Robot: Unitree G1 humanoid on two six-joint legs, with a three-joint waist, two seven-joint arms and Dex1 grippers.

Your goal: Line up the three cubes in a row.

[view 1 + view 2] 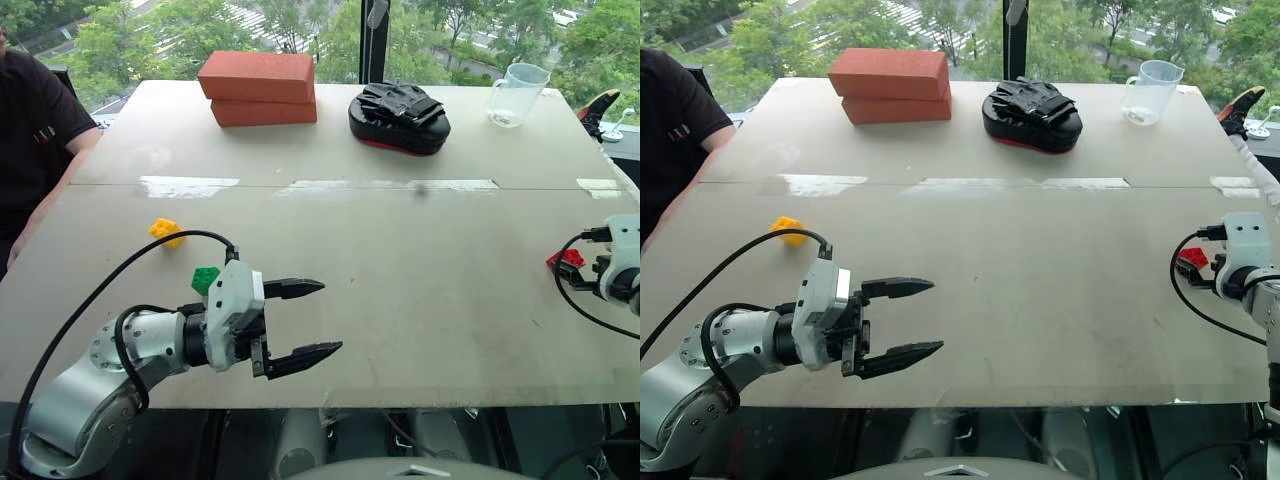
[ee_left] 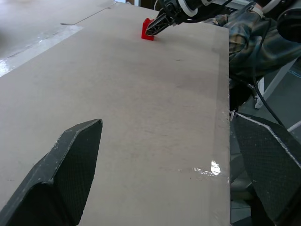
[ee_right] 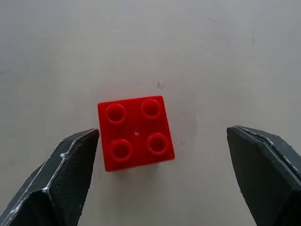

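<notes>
The yellow cube (image 1: 166, 231) lies on the left part of the table. The green cube (image 1: 205, 279) sits just nearer, partly hidden behind my left gripper (image 1: 331, 317), which hovers open over the front of the table, pointing right with nothing between its fingers. The red cube (image 3: 135, 132) rests studs up on the table near the right edge. My right gripper (image 3: 162, 134) stands open just above it, one finger on each side, not touching. In the head view the red cube (image 1: 568, 258) peeks out beside that hand.
Two large red-orange bricks (image 1: 258, 88) are stacked at the back left. A black padded object (image 1: 399, 117) and a clear measuring cup (image 1: 517, 94) stand at the back. A person (image 1: 35, 130) sits at the table's left side. The table's front edge (image 1: 420, 405) is close to my left gripper.
</notes>
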